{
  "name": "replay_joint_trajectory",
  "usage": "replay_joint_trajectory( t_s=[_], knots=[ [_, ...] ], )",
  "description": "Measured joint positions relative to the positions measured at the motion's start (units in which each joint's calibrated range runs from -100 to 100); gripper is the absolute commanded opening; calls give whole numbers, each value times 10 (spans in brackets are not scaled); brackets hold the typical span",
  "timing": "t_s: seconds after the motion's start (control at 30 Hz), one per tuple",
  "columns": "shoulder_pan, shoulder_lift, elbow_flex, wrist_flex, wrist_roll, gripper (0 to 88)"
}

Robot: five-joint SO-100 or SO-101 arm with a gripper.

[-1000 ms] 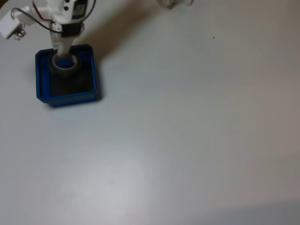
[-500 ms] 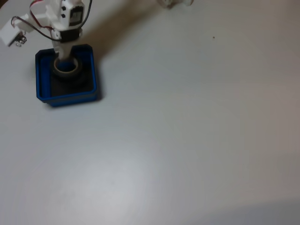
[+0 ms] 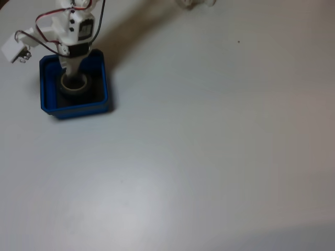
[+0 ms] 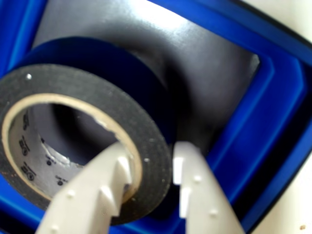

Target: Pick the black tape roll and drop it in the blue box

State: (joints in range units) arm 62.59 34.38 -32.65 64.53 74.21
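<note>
Black tape roll [image 4: 73, 131]: it is sitting low inside the blue box [image 3: 47, 102] at the far left of the table in the fixed view, over the dark floor; whether it is resting on that floor I cannot tell.

Change: across the last second the roll [image 3: 73, 83] is dropping from rim height down into the tray, and the arm is tipping further over it (the wires and white housing are now leaning more to the near side).

Meaning for the task: the carry is looking finished, and I judge that only the release and the withdrawal are left.

Gripper [image 4: 148, 168]: the two pale fingers are straddling the roll's wall, one finger [image 4: 105, 187] inside the beige core and the other [image 4: 192, 190] outside against the black outer face.

Grip state: the fingers are closing on the wall with almost no slack showing, so I am reading this as a pinch on the tape (not yet let go).

Roll relative to fingers: the pinched section is the ring's near right part in the wrist view, and the rest of the ring is extending away to the left.

Box in the wrist view: the blue rim [image 4: 273, 97] is running along the right side, just beyond the outer finger.

Risk: opening too little may be dragging the roll back up with the inner finger.
</note>
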Motion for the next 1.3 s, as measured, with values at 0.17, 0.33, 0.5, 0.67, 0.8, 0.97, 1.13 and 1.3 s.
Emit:
replay_joint_trajectory(
  t_s=[0.17,0.33,0.5,0.67,0.8,0.97,1.13,1.3],
  knots=[
    [0,15,0,-11,0,14],
    [0,27,0,-28,0,15],
    [0,38,0,-31,0,19],
    [0,38,0,-31,2,46],
    [0,38,0,-31,2,115],
    [0,37,0,-33,2,142],
    [0,37,0,-33,2,134],
    [0,37,0,-33,2,18]
  ],
)
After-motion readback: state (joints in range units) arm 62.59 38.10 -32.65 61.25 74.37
